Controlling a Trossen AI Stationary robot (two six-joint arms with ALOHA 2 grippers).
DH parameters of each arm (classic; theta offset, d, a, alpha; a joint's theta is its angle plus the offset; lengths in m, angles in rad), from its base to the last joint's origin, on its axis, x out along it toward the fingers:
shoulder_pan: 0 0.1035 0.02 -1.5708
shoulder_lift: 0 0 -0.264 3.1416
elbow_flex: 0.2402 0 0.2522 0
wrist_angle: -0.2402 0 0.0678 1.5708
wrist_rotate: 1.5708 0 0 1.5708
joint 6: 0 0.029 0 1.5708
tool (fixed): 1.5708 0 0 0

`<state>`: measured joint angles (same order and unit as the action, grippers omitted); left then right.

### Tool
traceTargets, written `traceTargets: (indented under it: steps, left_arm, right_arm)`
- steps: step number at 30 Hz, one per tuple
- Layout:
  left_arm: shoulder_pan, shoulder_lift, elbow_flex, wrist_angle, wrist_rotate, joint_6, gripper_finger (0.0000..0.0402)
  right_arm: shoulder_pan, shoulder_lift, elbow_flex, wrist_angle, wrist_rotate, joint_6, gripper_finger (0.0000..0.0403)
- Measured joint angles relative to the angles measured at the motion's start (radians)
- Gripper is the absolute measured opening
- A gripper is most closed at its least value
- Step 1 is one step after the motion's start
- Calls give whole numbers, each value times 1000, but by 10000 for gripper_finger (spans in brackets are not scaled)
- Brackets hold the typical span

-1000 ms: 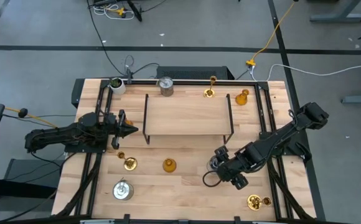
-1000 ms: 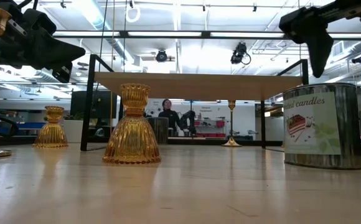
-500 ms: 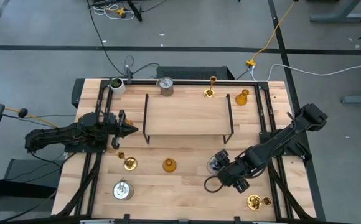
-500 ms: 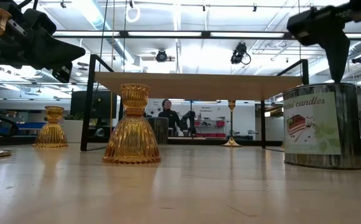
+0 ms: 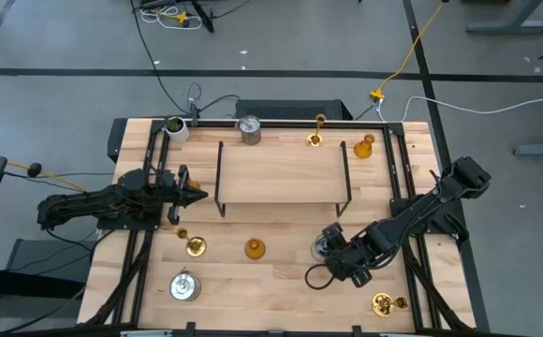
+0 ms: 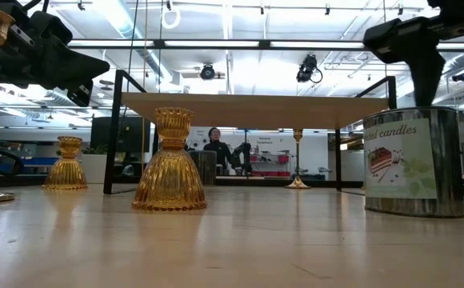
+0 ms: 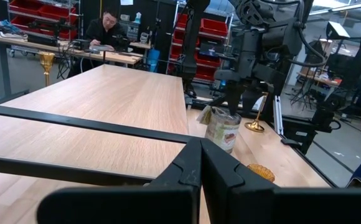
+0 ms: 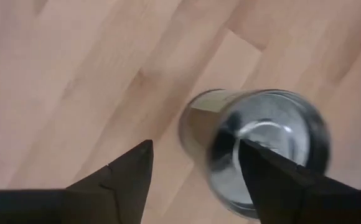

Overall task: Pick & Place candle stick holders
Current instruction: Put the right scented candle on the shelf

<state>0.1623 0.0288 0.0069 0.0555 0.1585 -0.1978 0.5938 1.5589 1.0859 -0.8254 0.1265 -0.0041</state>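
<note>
A silver-grey can-shaped holder (image 5: 325, 245) stands upright on its base at the table's near right, open top up; the low view shows its label (image 6: 401, 162). My right gripper (image 8: 196, 149) hangs over it, pointing steeply down and open, with one finger above the can's hollow (image 8: 261, 155) and the other outside the can's wall. An amber holder (image 5: 254, 248) and a gold brass one (image 5: 195, 245) stand to the can's left. My left gripper (image 5: 197, 195) waits shut and level at the rack's left end. My right gripper straddles the near part of the silver can's rim (image 8: 196, 124) from above. In the low view one finger (image 6: 429, 80) reaches down to the can's top edge. Whether either finger touches the can, I cannot tell.
A wooden rack with black wire sides (image 5: 283, 173) fills the table's middle. Behind it stand a whitish cup (image 5: 176, 127), a silver holder (image 5: 249, 128), a gold one (image 5: 316, 139) and an amber one (image 5: 364, 146). Another silver holder (image 5: 184, 285) and a gold one (image 5: 384, 302) stand near the front edge.
My right gripper has sunk a little, bringing its fingers down to the silver can's rim. The can has stayed where it was.
</note>
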Motion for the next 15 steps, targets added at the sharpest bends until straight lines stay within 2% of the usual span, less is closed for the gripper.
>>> traceTargets:
  steps: [15]
  left_arm:
    - [0, 0, 0, 0, 0, 0, 7]
  right_arm:
    - [0, 22, 0, 15, -6, 16, 194]
